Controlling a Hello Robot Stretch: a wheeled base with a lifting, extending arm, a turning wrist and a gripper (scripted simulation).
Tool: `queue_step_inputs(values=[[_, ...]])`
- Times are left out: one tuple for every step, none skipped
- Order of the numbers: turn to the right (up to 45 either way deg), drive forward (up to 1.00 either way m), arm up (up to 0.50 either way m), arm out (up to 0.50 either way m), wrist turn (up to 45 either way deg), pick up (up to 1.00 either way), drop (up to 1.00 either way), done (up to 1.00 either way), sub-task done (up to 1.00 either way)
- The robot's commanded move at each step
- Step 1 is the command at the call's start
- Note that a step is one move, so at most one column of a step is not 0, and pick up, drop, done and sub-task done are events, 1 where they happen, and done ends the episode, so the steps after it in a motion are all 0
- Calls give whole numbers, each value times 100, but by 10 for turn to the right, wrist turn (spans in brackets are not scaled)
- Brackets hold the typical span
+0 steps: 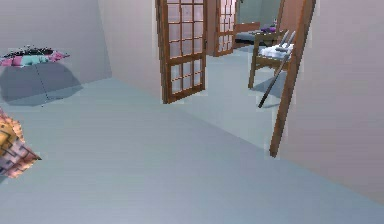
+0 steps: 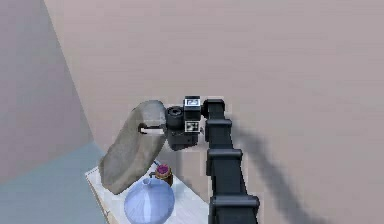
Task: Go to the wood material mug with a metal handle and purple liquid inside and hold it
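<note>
In the arm side view the dark arm (image 2: 228, 165) rises from the bottom edge to the two white marker squares. Left of them is my gripper (image 2: 152, 125), its fingers against a large grey rounded stone-like object (image 2: 128, 155). I cannot tell whether the gripper holds anything. Below the gripper, a small brown cup-like thing with a purple top (image 2: 161, 177) stands on a white tabletop (image 2: 100, 188); its handle cannot be made out. A pale blue round vase (image 2: 148, 205) stands just in front of it.
In the forward view a wooden door with glass panes (image 1: 183, 50) stands open onto a room with a wooden chair (image 1: 272, 48). A wooden door frame (image 1: 292, 80) stands at the right. A pink and teal cushion (image 1: 35, 57) lies far left; a patterned object (image 1: 12, 150) is at the left edge. Grey floor lies between.
</note>
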Motion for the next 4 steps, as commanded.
queue_step_inputs(values=[[0, 0, -30, 0, 0, 0, 0, 0, 0], [0, 0, 0, 0, 0, 100, 0, 0, 0], [0, 0, 10, 0, 0, 0, 0, 0, 0], [0, 0, 0, 0, 0, 0, 0, 100, 0]])
